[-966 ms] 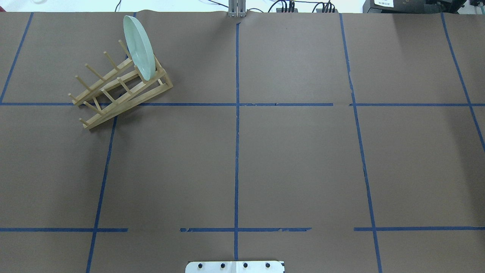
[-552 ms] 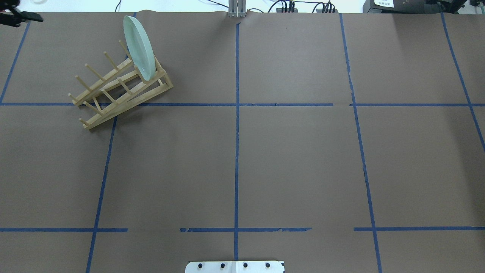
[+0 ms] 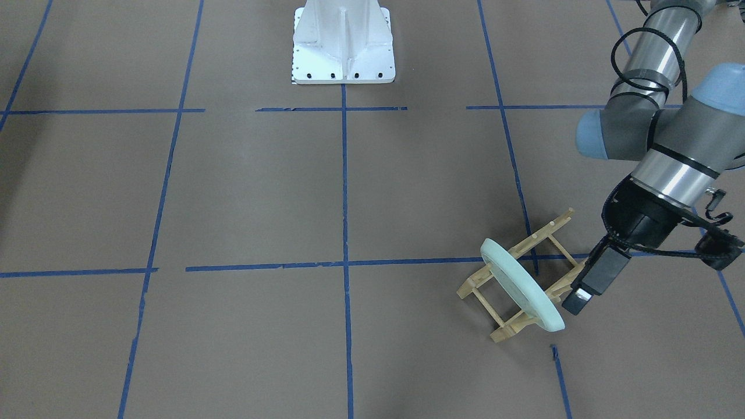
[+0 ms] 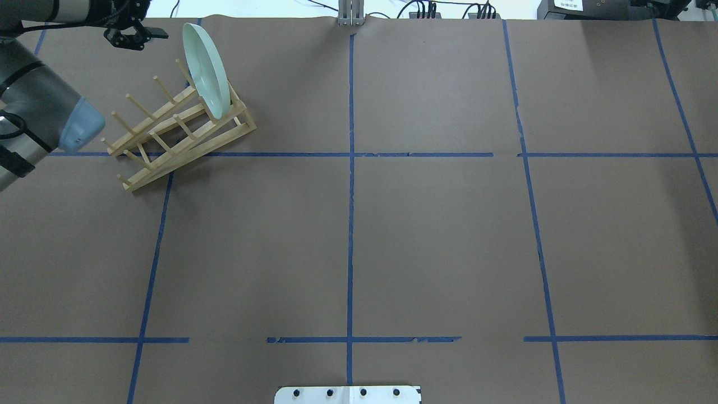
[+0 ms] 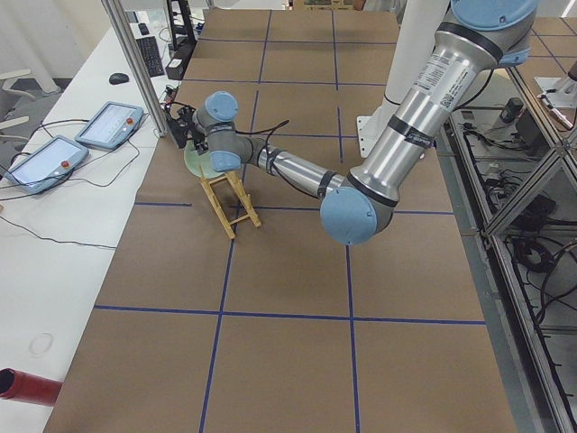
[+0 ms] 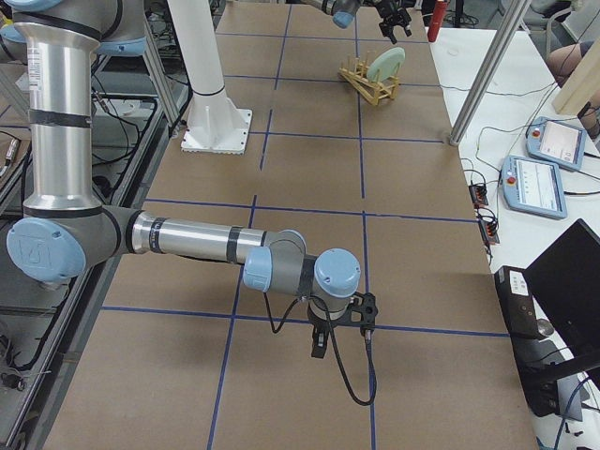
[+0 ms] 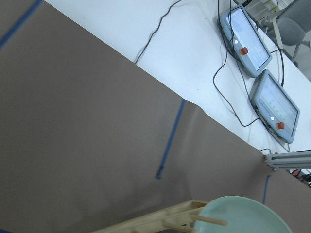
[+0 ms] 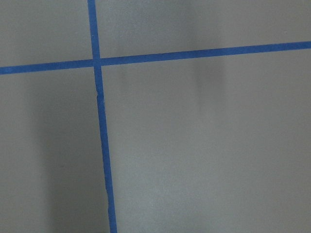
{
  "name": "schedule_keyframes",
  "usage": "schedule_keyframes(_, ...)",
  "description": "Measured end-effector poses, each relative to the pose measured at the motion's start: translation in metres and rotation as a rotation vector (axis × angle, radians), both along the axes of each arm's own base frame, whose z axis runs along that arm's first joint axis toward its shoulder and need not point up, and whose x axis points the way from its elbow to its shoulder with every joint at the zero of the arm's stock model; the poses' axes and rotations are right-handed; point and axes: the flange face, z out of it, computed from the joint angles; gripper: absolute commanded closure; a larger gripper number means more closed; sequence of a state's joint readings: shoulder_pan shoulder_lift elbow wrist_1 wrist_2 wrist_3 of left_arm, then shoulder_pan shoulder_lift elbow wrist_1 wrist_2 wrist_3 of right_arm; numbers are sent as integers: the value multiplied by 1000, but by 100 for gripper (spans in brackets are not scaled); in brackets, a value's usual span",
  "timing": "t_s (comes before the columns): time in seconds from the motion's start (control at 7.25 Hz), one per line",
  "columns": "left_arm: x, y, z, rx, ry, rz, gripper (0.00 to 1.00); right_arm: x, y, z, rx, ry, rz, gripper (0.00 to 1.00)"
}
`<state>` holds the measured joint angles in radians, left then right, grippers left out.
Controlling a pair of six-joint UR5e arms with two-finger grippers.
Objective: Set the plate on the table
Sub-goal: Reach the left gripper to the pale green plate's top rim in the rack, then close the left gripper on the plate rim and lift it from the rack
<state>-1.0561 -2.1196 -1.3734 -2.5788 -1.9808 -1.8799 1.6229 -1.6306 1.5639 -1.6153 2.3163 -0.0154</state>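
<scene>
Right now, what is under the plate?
The wooden rack, holding the plate on edge between pegs, with the table beneath. Where its lower rim meets the rails is hidden.

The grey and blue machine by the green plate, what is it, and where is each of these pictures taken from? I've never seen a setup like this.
It is one of two robot arms mounted on a white base. The left arm reaches toward a mint-green plate that stands on edge in a wooden rack on the brown, blue-taped table. Its fingers are beside the plate and hold nothing. The right arm hangs low over bare table, far from the rack. One picture looks over the robot's shoulders, one faces it, two look from the table's ends, and two come from wrist cameras: the left sees the plate's rim, the right only tape lines.
</scene>
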Motion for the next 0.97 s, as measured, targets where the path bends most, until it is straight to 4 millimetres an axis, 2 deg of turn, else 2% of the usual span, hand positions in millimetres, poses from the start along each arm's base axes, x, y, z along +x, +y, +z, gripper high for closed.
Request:
schedule_keyframes(0.14,15,4,-2,-1,1,16,21,0,0,0,0,0,0,0)
schedule_keyframes(0.28,24,7,-2,-3,1,28,58,0,0,0,0,0,0,0)
schedule_keyframes(0.41,28,8,-2,-4,1,33,100,0,0,0,0,0,0,0)
schedule_keyframes(0.97,26,12,-14,9,12,39,100,0,0,0,0,0,0,0)
